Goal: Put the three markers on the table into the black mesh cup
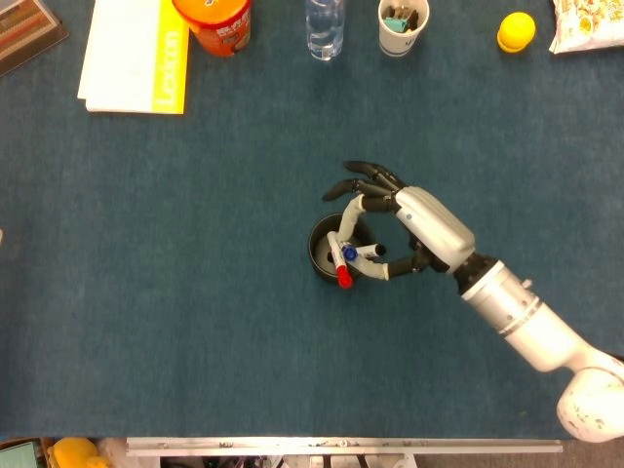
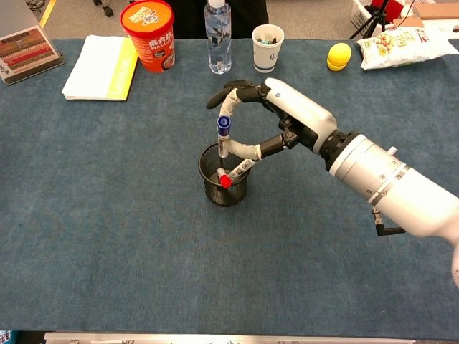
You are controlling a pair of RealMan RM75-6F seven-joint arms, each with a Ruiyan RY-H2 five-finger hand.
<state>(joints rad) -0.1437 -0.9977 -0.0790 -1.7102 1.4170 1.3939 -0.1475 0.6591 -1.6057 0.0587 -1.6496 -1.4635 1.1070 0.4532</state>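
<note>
Two markers, red-capped (image 2: pixel 225 180) and black-capped (image 1: pixel 377 251), inside black mesh cup (image 2: pixel 224 188); right hand (image 2: pixel 267 118) fingers pinching blue-capped marker (image 2: pixel 223 133) upright above, tip in the cup.

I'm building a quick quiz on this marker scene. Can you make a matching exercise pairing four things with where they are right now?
Things:
1. blue-capped marker
2. red-capped marker
3. yellow ball
4. orange tub

Places:
A. back edge, beside the white booklet
B. lying inside the black mesh cup
C. held by the right hand over the cup
D. far right, next to the snack bag

Pairs: 1-C, 2-B, 3-D, 4-A
</note>
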